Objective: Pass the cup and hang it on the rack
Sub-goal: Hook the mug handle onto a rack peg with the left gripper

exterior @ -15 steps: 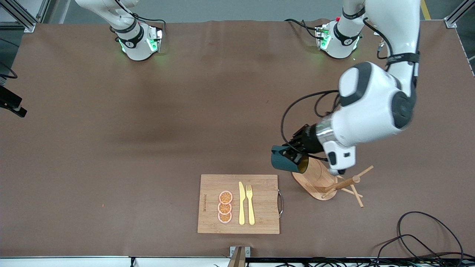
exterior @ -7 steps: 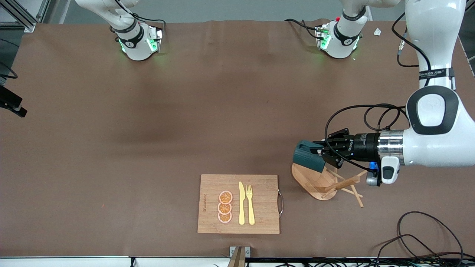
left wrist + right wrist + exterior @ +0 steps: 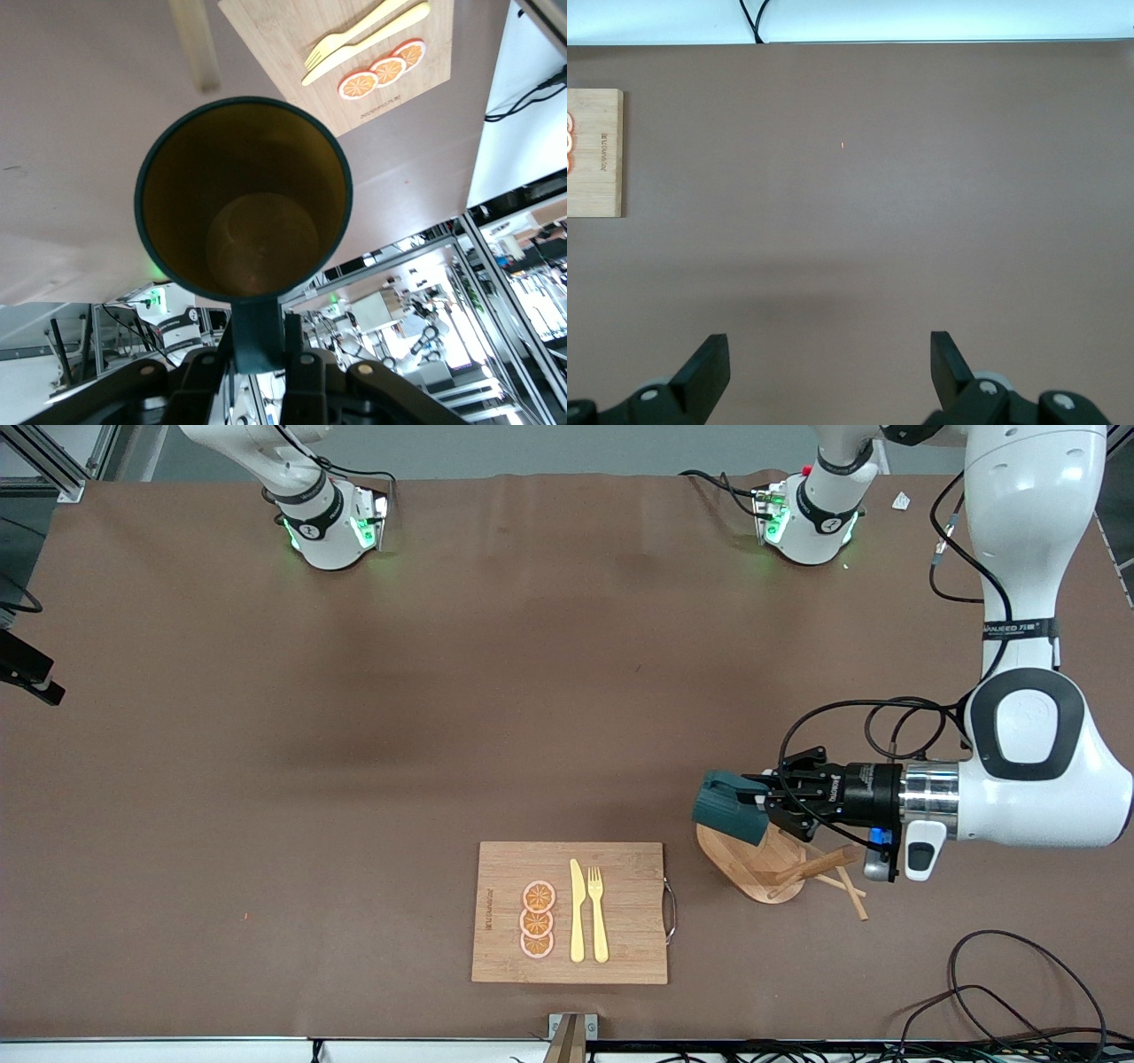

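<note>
Front view: left gripper (image 3: 769,802) has its jaws clamped on the handle of the cup (image 3: 728,807); cup is carried on its side, long axis level along the 3-to-9 o'clock line, mouth toward the wrist at 3, closed bottom at 9; it hangs over the edge of the rack (image 3: 764,864) base farthest from the camera; post and pegs (image 3: 824,866) sit at roughly 4 o'clock from the cup, under the wrist; my read: the handle has to come down onto a peg tip, so that 4 o'clock offset decides the move; cutting board (image 3: 570,912) lies on the worktop (image 3: 354,735) at about 8 o'clock from the cup

Left wrist view: looks straight into the cup (image 3: 244,197), tan inside, handle pinched between the fingers (image 3: 297,372); no peg through it yet

Right wrist view: right gripper (image 3: 830,367) jaws wide apart, holding nothing, over bare worktop (image 3: 859,177); this arm waits; left arm is plainly the one at the rack
</note>
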Tool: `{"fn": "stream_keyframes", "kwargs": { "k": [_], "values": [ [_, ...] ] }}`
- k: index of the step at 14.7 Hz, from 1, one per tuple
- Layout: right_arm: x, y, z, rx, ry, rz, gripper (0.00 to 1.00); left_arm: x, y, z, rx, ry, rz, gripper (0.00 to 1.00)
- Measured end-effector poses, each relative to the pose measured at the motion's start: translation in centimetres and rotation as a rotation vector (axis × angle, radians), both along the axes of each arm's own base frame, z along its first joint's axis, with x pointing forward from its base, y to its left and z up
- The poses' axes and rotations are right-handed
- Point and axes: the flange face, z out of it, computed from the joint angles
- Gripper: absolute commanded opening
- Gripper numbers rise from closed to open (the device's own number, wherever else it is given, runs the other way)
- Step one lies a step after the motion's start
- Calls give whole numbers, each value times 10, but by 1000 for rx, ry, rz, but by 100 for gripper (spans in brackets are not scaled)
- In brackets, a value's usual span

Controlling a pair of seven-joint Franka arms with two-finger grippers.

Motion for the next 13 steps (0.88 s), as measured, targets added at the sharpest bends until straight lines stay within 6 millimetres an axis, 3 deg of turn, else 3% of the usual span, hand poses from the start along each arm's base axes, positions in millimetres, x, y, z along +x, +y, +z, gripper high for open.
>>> {"fn": "stream_keyframes", "kwargs": {
  "k": [5, 10, 13],
  "values": [
    [0, 0, 0, -1, 0, 0, 100, 7, 19, -21, -49, 22, 32, 1],
    [0, 0, 0, -2, 0, 0, 100, 11, 61, -31, -113, 38, 61, 1],
    [0, 0, 0, -2, 0, 0, 100, 12, 69, -42, -117, 42, 65, 1]
  ]
}}
